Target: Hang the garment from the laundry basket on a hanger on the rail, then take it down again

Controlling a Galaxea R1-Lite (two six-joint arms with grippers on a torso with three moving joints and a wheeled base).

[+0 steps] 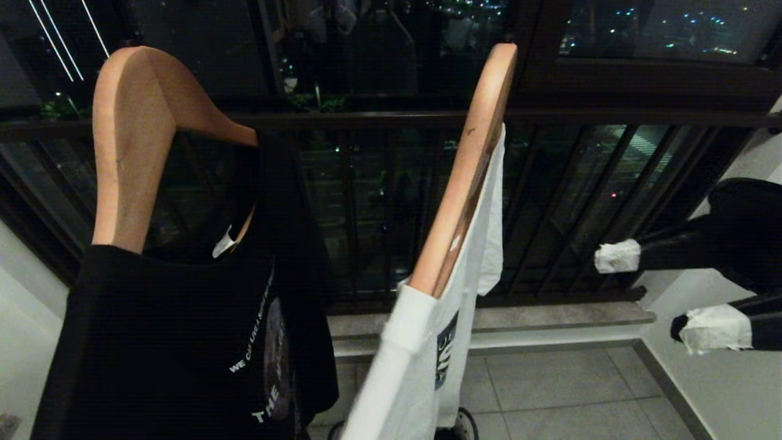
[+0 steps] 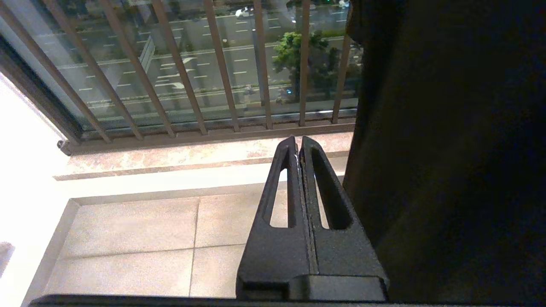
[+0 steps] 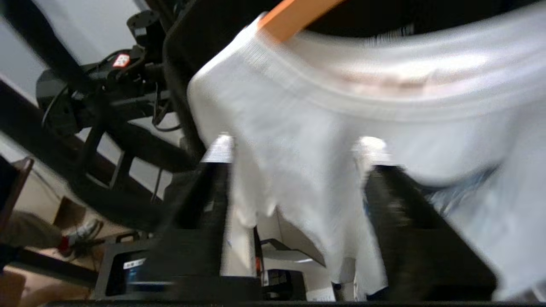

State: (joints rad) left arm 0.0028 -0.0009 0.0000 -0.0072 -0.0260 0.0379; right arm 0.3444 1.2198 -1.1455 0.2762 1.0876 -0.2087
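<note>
Now white shirt (image 1: 415, 342) hangs on wooden hanger (image 1: 467, 171), middle of head view. Hanger runs long from top centre down toward bottom centre. Right gripper (image 1: 647, 293) at right edge, well apart from shirt there, fingers wide apart, nothing held. In wrist view cloth hangs between its fingers. Right arm nearer. Left gripper (image 2: 298, 147) pressed together, empty, beside black shirt (image 1: 183, 330). Rail, basket not seen.

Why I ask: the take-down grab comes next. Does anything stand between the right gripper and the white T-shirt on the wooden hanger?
Nothing visible does. The right gripper, fingers spread, faces the white T-shirt on its wooden hanger across open air; the black T-shirt hangs on the shirt's far side.
</note>
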